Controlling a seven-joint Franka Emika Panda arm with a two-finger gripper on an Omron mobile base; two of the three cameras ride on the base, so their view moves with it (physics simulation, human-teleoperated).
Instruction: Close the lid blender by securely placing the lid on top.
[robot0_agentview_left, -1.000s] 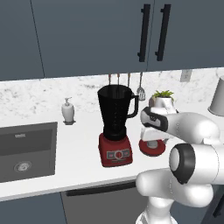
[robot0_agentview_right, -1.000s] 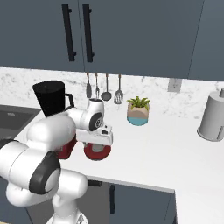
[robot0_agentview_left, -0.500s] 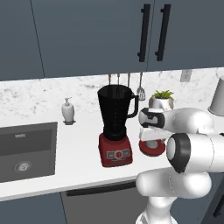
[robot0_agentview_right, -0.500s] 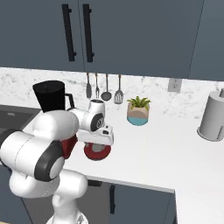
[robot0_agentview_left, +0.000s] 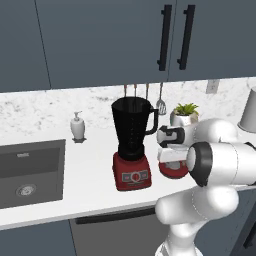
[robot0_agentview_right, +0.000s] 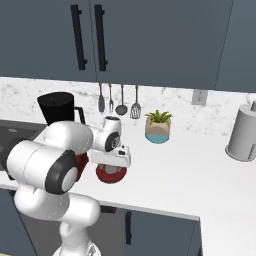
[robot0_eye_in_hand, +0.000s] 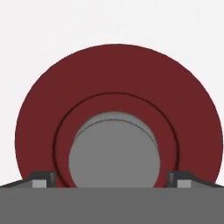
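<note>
sink (robot0_agentview_left: 30, 172): far left of blender, set into white counter (robot0_agentview_left: 95, 192)
soap dispenser (robot0_agentview_left: 77, 126): white, left of blender, near backsplash
blender (robot0_agentview_left: 131, 145): black jar on red base, upright on counter, mouth open, no lid on it; handle on its right side
utensils (robot0_agentview_right: 120, 100): hanging on wall behind and right of blender
lid (robot0_eye_in_hand: 117, 118): red disc with grey centre knob, flat on counter just right of blender base, apart from it; also seen at (robot0_agentview_left: 172, 169) and (robot0_agentview_right: 111, 173)
gripper (robot0_eye_in_hand: 113, 180): right of blender, pointing down directly over lid; seen at (robot0_agentview_left: 171, 154) and (robot0_agentview_right: 112, 161)
fingers (robot0_eye_in_hand: 41, 179): spread apart, one tip on each side of grey knob, gap visible on both sides, not clamped
plant (robot0_agentview_right: 158, 126): small pot, right of blender, behind lid, well apart from it
paper towel roll (robot0_agentview_right: 243, 132): grey cylinder, far right of blender, by wall
cabinets (robot0_agentview_left: 150, 40): dark, above blender, two vertical black handles
</note>
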